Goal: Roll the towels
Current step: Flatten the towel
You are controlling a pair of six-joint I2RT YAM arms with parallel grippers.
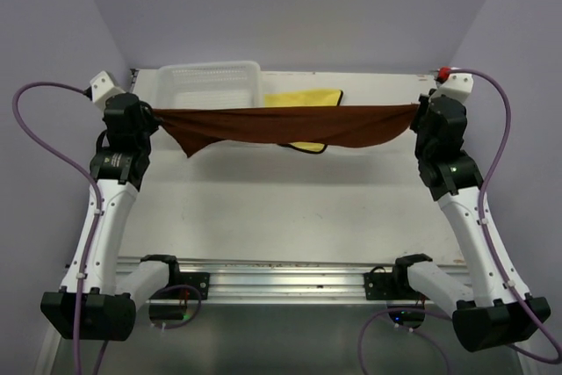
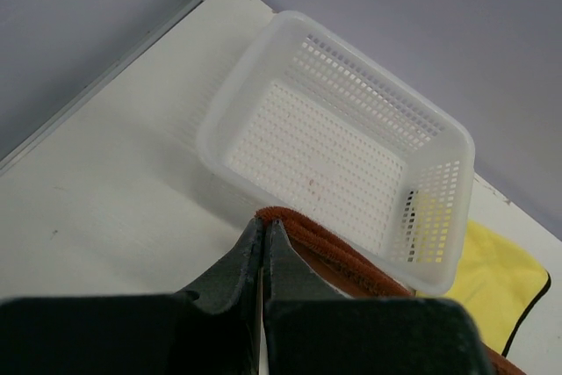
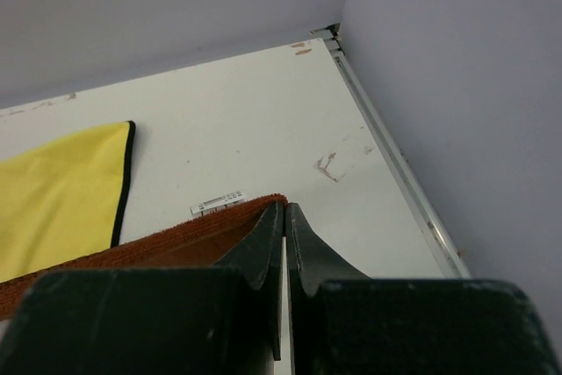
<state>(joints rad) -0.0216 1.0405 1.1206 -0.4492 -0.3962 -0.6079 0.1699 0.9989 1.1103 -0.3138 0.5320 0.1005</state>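
White tabletop (image 1: 281, 208) between lavender walls (image 1: 290, 6) lay beneath the rust-brown towel (image 1: 290, 126), stretched in the air between the left gripper (image 1: 151, 114) and right gripper (image 1: 420, 111), the yellow towel (image 1: 303, 98) flat behind it beside the basket (image 1: 211, 85). Left wrist view showed jaws pinched on one brown corner; right wrist view showed likewise at the other.

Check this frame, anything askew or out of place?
Nothing spilled or damaged. Only oddity: the brown towel, held taut above the table between the left pincer and right pincer, hangs unevenly, with a loose corner drooping near its left end. The yellow towel lies flat beside the basket.
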